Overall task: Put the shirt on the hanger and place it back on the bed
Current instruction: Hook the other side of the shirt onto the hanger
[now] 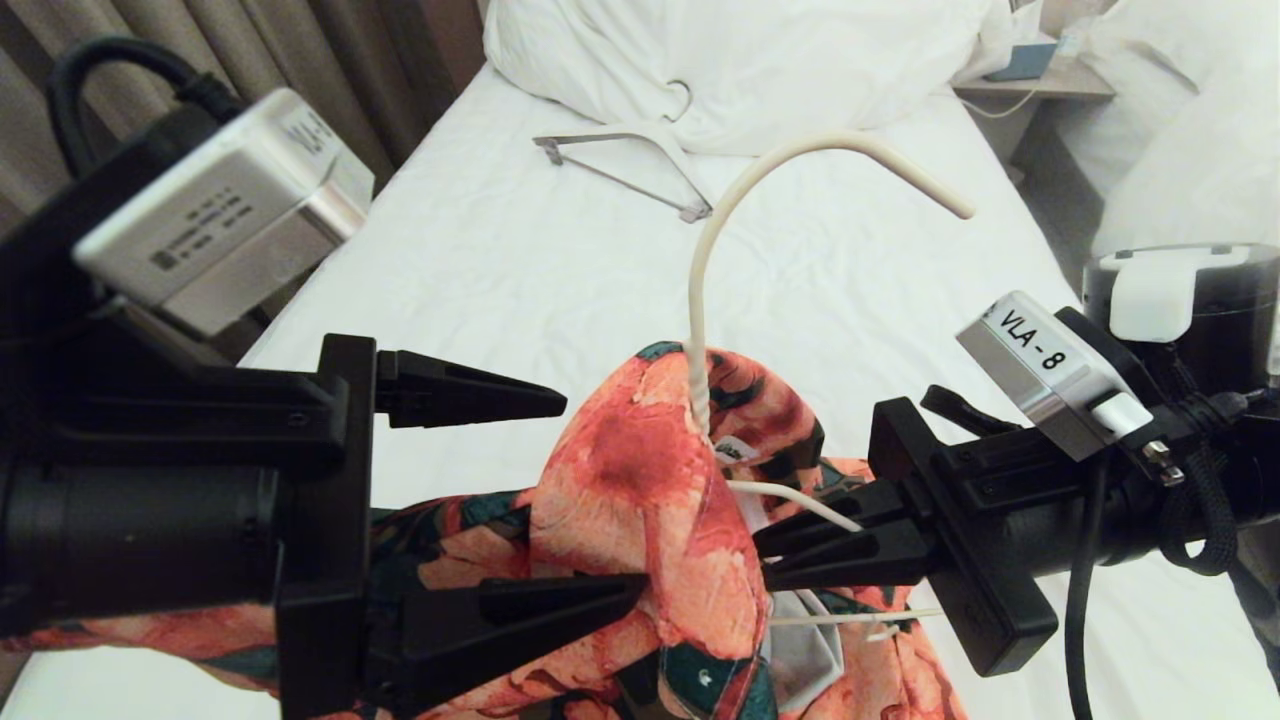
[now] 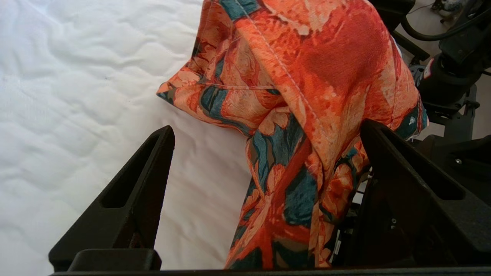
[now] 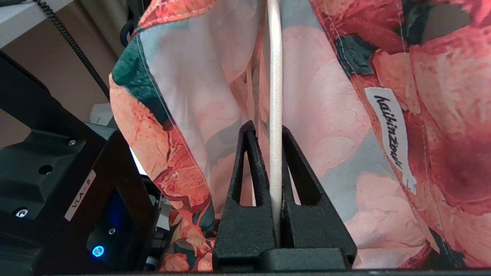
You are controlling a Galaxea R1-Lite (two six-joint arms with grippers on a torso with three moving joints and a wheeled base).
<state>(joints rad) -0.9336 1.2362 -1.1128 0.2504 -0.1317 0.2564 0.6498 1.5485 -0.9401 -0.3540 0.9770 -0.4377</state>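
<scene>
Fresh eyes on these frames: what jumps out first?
The floral shirt bunched in mid-frame, draped over the cream hanger, whose long hook arcs up above the white bed. The right gripper is clamped on the hanger's wire inside the shirt, beside the neck label. The left gripper stands wide open around the shirt's shoulder; a second, thicker hanger lies by the pillow.

A second hanger (image 1: 640,165), thicker and white with a grey metal bar, lies flat toward the top centre of the head view. Brown curtains (image 1: 330,60) hang in the upper left corner. In the upper right corner a bedside table (image 1: 1040,85) holds a small blue object (image 1: 1020,62), with more rumpled white bedding (image 1: 1190,130) just right of it.
</scene>
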